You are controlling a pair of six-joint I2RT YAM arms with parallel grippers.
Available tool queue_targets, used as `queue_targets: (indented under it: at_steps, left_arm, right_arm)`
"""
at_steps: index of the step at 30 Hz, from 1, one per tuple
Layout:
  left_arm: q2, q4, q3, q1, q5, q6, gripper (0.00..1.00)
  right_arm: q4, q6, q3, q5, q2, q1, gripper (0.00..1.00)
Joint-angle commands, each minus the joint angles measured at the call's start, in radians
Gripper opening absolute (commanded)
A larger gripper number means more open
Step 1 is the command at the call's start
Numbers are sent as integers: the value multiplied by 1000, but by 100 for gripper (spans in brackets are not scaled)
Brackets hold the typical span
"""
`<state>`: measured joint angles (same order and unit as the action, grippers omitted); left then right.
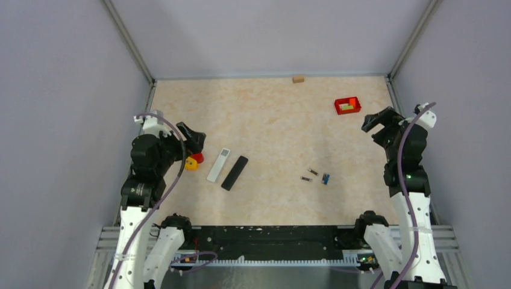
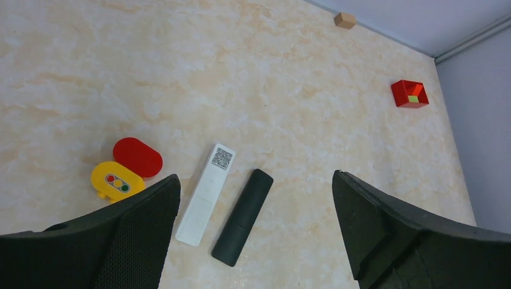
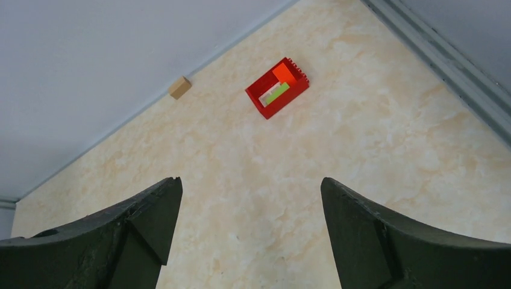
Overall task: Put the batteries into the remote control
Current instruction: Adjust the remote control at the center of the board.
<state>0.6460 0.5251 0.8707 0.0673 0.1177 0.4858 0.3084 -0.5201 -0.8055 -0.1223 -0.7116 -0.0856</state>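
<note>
Three small batteries [image 1: 307, 179], two dark cylinders and one blue piece, loose toward beige table [image 1: 271, 120] near edge, right of centre. Slim black remote control [image 1: 235, 173] well left, beside white flat bar [image 1: 219, 164]. Left gripper [image 2: 254, 176] and right gripper [image 3: 250, 179] spread wide, empty.

2 dark batteries [image 1: 313, 171], 1 blue piece [image 1: 325, 179] lying right of black remote [image 1: 234, 173].

Bright, even light, soft shadows (pics sharp).

My marbled table [image 1: 271, 108] carries a white remote [image 1: 219, 164] and a black remote [image 1: 234, 173] at eight o'clock (side by side), the batteries [image 1: 313, 171] at five, a red box [image 1: 347, 106] at two and a wooden block [image 1: 297, 79] at twelve.
</note>
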Motion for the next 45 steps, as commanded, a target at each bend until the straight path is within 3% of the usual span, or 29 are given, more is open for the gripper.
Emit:
queue_targets:
  at_steps: [1, 5, 11, 15, 19, 26, 29, 34, 37, 45]
  left_arm:
    - [6, -28, -10, 3, 107, -28, 99]
    - [-12, -125, -42, 3, 279, 9, 99]
    - [3, -276, -185, 3, 361, 118, 99]
    - [82, -271, -232, 14, 406, 132, 99]
    - [121, -291, -306, 76, 313, 129, 99]
    - [189, -414, -406, 308, 63, 141, 90]
    - [234, -419, -411, 330, -30, 116, 91]
    - [324, -445, -397, 334, -17, 74, 93]
    - [391, -451, -395, 344, -7, 95, 90]
    - [451, -559, -474, 388, -139, 158, 84]
  right_arm:
    - [79, -16, -27, 76, 8, 6, 88]
    - [133, -26, -27, 170, 13, 6, 88]
    - [222, -55, -54, 302, 16, 6, 86]
    - [260, -85, -59, 361, 17, 6, 86]
    - [251, -112, -31, 403, 25, 6, 85]
    - [209, -133, 33, 492, 6, 6, 84]
    - [189, -136, 64, 531, 2, 6, 84]
    - [174, -142, 100, 547, -3, 6, 85]
    - [175, -140, 115, 538, -9, 6, 85]
    - [180, -101, 117, 521, -32, 6, 85]
